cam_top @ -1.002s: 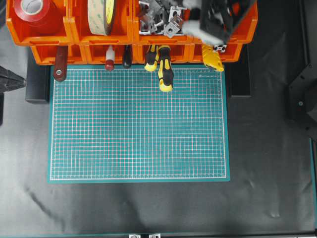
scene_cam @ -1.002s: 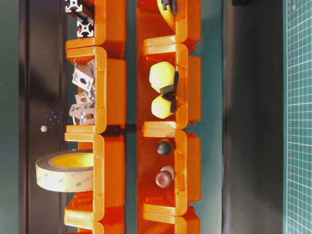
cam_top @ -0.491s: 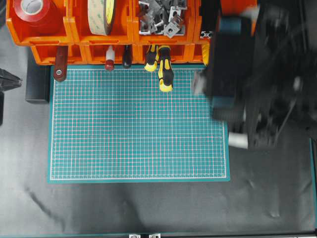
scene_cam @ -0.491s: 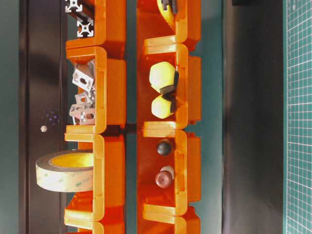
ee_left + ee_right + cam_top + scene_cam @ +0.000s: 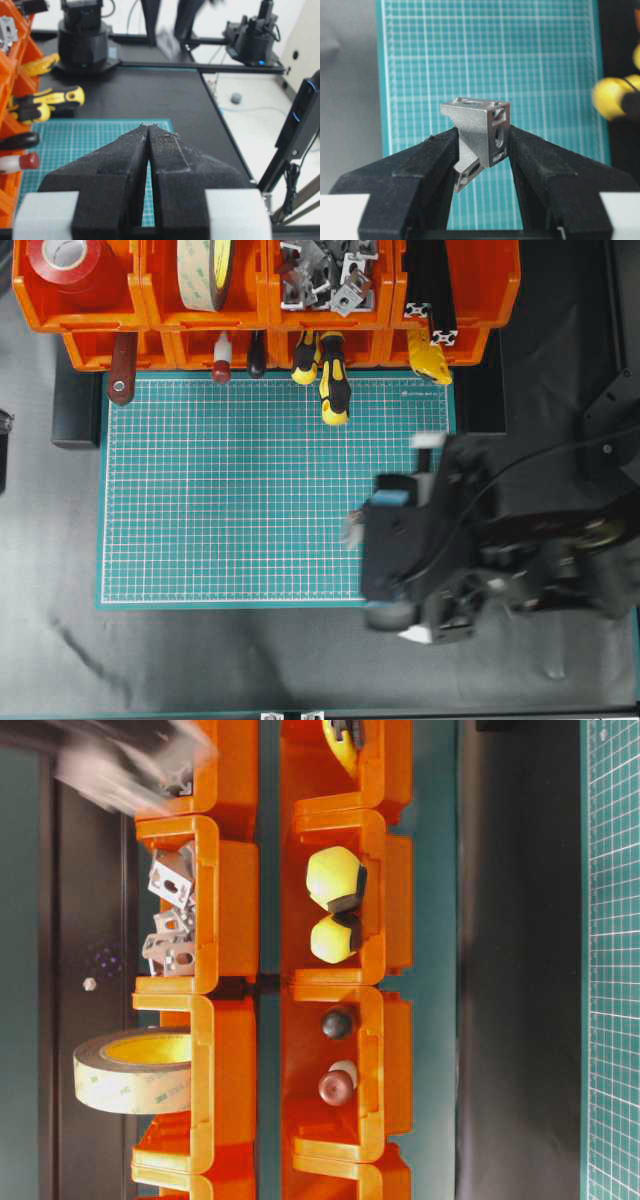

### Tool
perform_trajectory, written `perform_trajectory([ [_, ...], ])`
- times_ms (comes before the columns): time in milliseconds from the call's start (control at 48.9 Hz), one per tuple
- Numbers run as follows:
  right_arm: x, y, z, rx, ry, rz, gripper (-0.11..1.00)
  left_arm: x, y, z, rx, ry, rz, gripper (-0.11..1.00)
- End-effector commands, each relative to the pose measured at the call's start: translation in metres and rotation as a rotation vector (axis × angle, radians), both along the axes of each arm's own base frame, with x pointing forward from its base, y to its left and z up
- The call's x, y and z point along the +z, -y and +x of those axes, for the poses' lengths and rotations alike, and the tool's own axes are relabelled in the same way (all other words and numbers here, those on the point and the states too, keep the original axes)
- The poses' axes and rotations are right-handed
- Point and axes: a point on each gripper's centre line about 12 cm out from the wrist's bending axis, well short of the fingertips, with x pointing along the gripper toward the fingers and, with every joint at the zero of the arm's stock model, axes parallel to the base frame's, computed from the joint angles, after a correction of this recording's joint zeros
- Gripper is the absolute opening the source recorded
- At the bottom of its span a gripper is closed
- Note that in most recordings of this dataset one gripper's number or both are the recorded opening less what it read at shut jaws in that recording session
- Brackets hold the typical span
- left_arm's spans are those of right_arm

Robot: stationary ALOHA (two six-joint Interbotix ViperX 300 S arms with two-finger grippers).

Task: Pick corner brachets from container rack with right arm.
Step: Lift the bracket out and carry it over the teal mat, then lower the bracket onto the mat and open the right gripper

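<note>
- Overhead view: our right hand sits blurred at the end of the right arm, over the lower right part of the green mat, well apart from the container rack along the top edge. From here we cannot tell what it grips. The corner brachets remaining in the rack lie heaped in the third upper bin from the left, beside the bin with the black slotted bars. A roll of tan tape and a red tape roll fill the other upper bins; yellow-and-black screwdrivers stick out of the lower row onto the mat.
- Table-level view: we see the container rack turned sideways, with the corner brachets piled in one bin, the tape roll in the next, and the yellow screwdriver handles in the facing row. A grey blur crosses the top left corner.
- Left wrist view: our left hand has its two black fingers pressed together with nothing between them, above the mat's edge on the black table.
- Right wrist view: our right hand pinches two corner brackets between its black fingers, held tilted above the mat.
</note>
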Motion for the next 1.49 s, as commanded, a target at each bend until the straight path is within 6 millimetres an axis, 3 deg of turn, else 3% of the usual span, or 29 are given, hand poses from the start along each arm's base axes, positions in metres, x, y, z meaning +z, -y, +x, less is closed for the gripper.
perform_trajectory([
  [0, -0.007, 0.003, 0.012, 0.008, 0.045, -0.017, 0.29, 0.012, 0.000, 0.001, 0.003, 0.024, -0.016, 0.00],
  [531, -0.069, 0.021, 0.057, 0.033, 0.090, 0.013, 0.29, 0.011, 0.000, 0.002, 0.004, 0.013, -0.030, 0.00],
  [1349, -0.074, 0.022, 0.059, 0.028, 0.089, 0.040, 0.30, 0.009, 0.000, 0.003, 0.006, -0.001, -0.029, 0.00],
  [1390, -0.074, 0.021, 0.058, 0.028, 0.089, 0.041, 0.36, 0.009, 0.000, 0.002, 0.006, 0.000, -0.030, 0.00],
  [1472, -0.074, 0.021, 0.059, 0.025, 0.089, 0.046, 0.60, 0.009, 0.000, 0.002, 0.006, 0.000, -0.030, 0.00],
])
